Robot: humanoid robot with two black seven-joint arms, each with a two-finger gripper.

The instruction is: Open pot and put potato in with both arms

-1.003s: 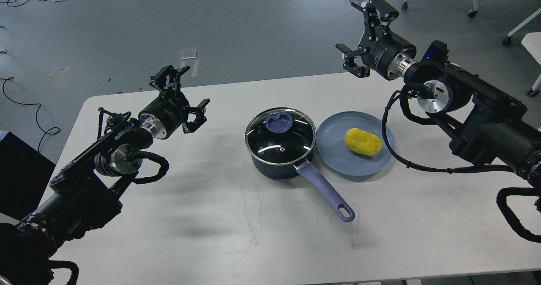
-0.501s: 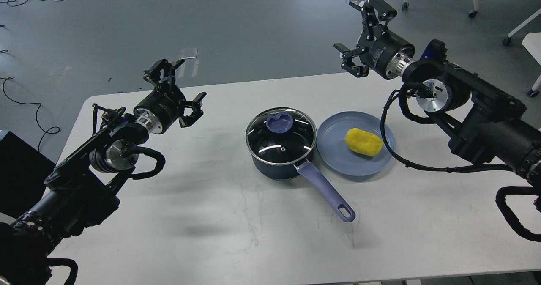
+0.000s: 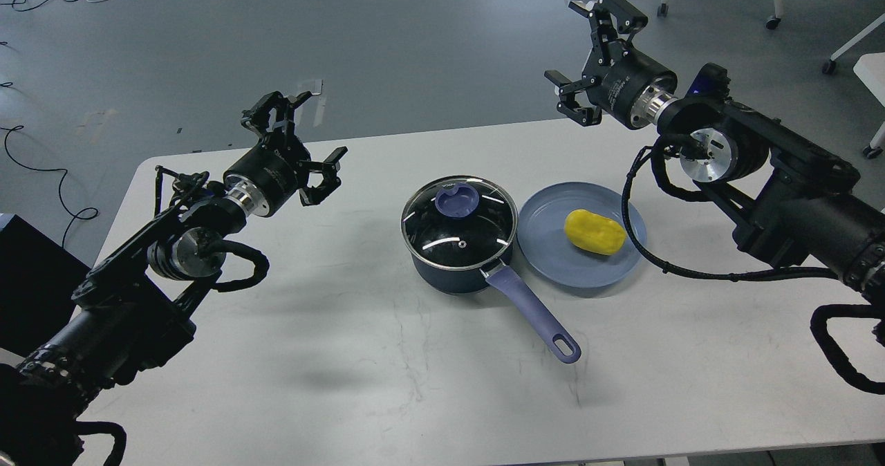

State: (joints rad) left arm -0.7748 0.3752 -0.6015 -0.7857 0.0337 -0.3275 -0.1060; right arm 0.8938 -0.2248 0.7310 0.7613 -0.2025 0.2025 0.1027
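Note:
The dark navy pot (image 3: 449, 272) stands at the table's middle, its lavender handle (image 3: 532, 312) pointing to the near right. A glass lid (image 3: 459, 222) with a lavender knob (image 3: 456, 200) covers it. The yellow potato (image 3: 594, 231) lies on a blue-grey plate (image 3: 553, 258) just right of the pot. My left gripper (image 3: 299, 146) is open and empty, raised above the table left of the pot. My right gripper (image 3: 588, 54) is open and empty, raised high beyond the table's far edge, behind the plate.
The white table (image 3: 387, 369) ends close behind the pot. Grey floor lies beyond, with cables (image 3: 41, 169) at the left and chair legs (image 3: 774, 3) at the far right. A dark box (image 3: 28, 279) stands beside the table's left edge.
My left gripper drew back to the left, then came a little right and nearer the pot again. My right gripper drifted slightly left. Pot, lid and potato have not moved.

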